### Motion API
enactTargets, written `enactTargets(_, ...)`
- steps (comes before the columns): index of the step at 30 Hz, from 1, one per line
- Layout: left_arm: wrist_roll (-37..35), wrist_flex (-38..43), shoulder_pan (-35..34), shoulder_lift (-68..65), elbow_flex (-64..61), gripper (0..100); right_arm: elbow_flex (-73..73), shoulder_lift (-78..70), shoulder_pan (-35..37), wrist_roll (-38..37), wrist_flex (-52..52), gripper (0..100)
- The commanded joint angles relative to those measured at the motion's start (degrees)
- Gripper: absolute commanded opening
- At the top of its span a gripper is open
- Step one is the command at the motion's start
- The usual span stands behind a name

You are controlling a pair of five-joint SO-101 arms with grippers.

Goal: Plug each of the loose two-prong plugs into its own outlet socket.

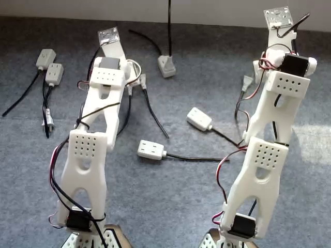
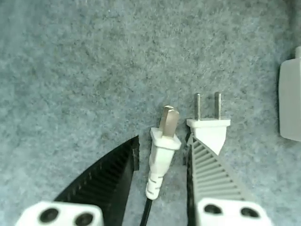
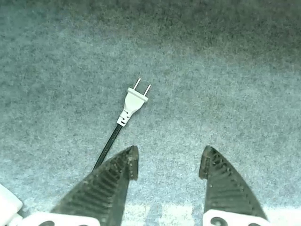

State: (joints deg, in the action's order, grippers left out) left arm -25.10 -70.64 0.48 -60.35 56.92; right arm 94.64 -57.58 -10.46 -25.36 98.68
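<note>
The left pincer (image 2: 163,140) stands open over the grey desk (image 2: 70,70), its jaws on either side of a white two-prong plug (image 2: 162,146) that lies on its narrow edge between them, with a slim gap on each side. A second white plug (image 2: 208,127) lies just beside it, partly behind the pale jaw, and a white socket block (image 2: 290,101) sits nearby.

The right pincer (image 3: 170,150) is spread wide above the desk. Another plug (image 3: 134,101) on a black cord lies loose ahead of it, prongs pointing away.

In the high view, five sockets lie scattered on the desk. A pair (image 1: 49,66) sits side by side at the far left and one (image 1: 166,66) lies at the far middle. A fourth (image 1: 199,118) and a fifth (image 1: 151,150), its slots facing up, lie between the arms.
</note>
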Motion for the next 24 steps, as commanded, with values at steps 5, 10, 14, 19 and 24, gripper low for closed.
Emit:
enactTargets(5, 0.4, -0.9, -0.1, -4.4, 9.8, 15, 7.3, 1.7, 0.3, -0.2, 2.2, 20.7)
enactTargets(10, 0.5, -1.8, 0.9, -5.0, 11.6, 3, 7.3, 1.7, 0.4, -0.2, 2.2, 20.7)
enactTargets(14, 0.7, -1.7, 2.0, -5.0, 11.7, 1, 7.3, 1.7, 0.4, -0.2, 2.2, 20.7)
enactTargets(19, 0.7, -2.7, 2.0, -4.4, 12.1, 1, 7.3, 1.7, 0.5, -0.2, 2.2, 20.7)
enactTargets(24, 8.4, -10.3, 2.3, -2.2, 20.3, 1, 7.3, 1.2, 0.7, -0.2, 2.2, 20.6)
